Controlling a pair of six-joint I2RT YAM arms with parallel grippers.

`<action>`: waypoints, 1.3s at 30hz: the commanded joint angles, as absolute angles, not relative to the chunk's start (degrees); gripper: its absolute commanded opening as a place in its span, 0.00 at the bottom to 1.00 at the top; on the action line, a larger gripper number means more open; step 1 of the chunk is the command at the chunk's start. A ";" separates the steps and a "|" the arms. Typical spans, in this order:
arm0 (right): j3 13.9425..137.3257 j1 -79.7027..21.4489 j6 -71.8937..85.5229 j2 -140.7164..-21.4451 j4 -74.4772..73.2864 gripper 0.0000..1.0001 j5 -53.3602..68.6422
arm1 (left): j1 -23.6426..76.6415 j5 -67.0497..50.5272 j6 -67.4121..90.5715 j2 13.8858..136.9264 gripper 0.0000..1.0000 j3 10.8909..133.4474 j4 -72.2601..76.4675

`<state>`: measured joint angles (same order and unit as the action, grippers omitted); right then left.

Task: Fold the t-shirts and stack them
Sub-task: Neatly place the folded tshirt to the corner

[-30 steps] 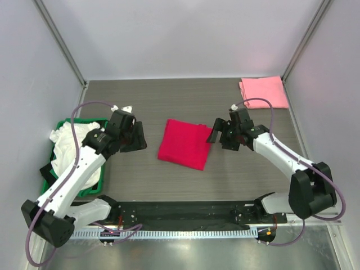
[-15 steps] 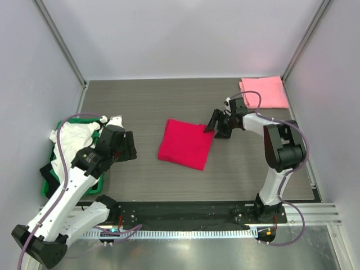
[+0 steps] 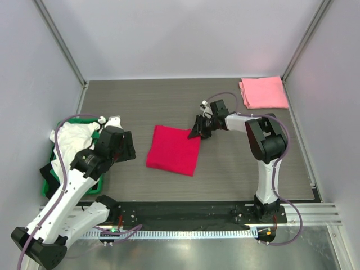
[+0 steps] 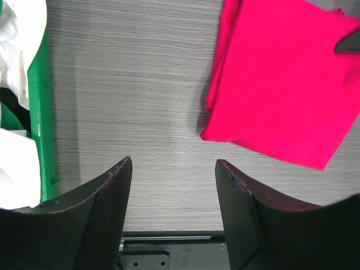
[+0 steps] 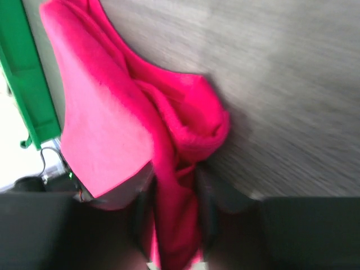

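My right jaws are clamped on the far right corner of the folded crimson shirt (image 3: 173,150), which lies mid-desk (image 3: 140,101), well apart from the pink shirt (image 3: 263,91) folded in the far right corner and from the white shirt (image 3: 70,142) heaped in the green crate (image 4: 42,112) on the left. My left jaws hang wide and empty over bare desk between crate and crimson shirt. I judge the danger to be that I hold one corner only: any pull could peel the top layers off the lower ones, or drag the bundle askew and undo the fold before it reaches the pink one. The top view shows a tidy square and hides my grip. My right wrist view shows what it misses: the cloth puckered into a thick roll at the pinch. My left wrist view adds the near left edge, where the layers already sit a little uneven.
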<state>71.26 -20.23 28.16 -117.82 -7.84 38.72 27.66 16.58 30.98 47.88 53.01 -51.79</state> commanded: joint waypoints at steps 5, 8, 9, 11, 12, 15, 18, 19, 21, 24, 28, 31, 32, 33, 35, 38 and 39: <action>69.87 -19.78 24.52 -118.04 -9.32 0.01 43.15 | 27.51 17.84 30.85 46.41 0.62 52.65 -49.40; 71.36 -18.64 22.69 -116.29 -12.97 0.01 39.84 | 27.42 17.49 30.76 46.49 0.62 52.56 -49.39; 72.41 -17.94 21.63 -114.89 -15.27 0.01 37.20 | 27.42 17.32 30.76 46.41 0.62 52.56 -49.22; 75.21 -17.32 18.55 -113.21 -20.01 0.01 30.87 | 27.42 17.23 30.76 46.32 0.62 52.56 -49.22; 76.71 -16.71 17.41 -112.42 -22.21 0.01 27.72 | 27.42 17.40 30.94 46.49 0.62 52.65 -49.22; 82.34 -16.09 11.88 -109.52 -29.25 0.01 14.19 | 27.42 18.63 31.29 46.58 0.61 52.65 -49.66; 84.64 -15.47 5.55 -106.27 -31.38 0.01 1.43 | 27.42 19.33 31.03 47.19 0.61 53.17 -49.66; 84.99 -14.60 4.41 -105.48 -31.29 0.01 -2.25 | 27.42 19.34 30.42 48.24 0.61 53.61 -50.01; 86.57 -13.28 1.33 -104.07 -31.29 0.01 -7.18 | 27.42 19.60 29.45 49.56 0.61 55.02 -51.15; 87.80 -10.64 -4.36 -102.66 -29.10 0.01 -9.92 | 27.42 21.09 29.44 50.97 0.60 54.58 -51.24; 87.28 -10.28 -14.75 -100.46 -23.57 0.01 -16.14 | 27.42 19.69 28.83 51.07 0.60 54.41 -50.71; 88.15 -9.06 -20.46 -100.46 -19.96 0.01 -19.85 | 27.42 19.43 28.74 50.63 0.60 53.97 -50.63; 90.42 -8.62 -21.00 -100.89 -19.60 0.01 -19.95 | 27.42 19.16 28.74 50.63 0.60 53.88 -50.36; 91.74 -7.22 -21.35 -101.42 -19.69 0.01 -19.52 | 27.42 18.99 28.65 50.54 0.60 53.88 -50.36; 95.25 -5.81 -22.23 -102.83 -19.77 0.01 -18.29 | 27.42 18.81 28.65 50.54 0.61 53.79 -50.28; 99.57 -3.08 -21.97 -104.85 -20.04 0.01 -15.22 | 27.42 18.28 28.65 50.54 0.61 53.44 -50.01; 100.54 -2.47 -22.32 -105.29 -20.13 0.01 -14.34 | 27.51 17.93 28.57 50.71 0.61 53.35 -49.92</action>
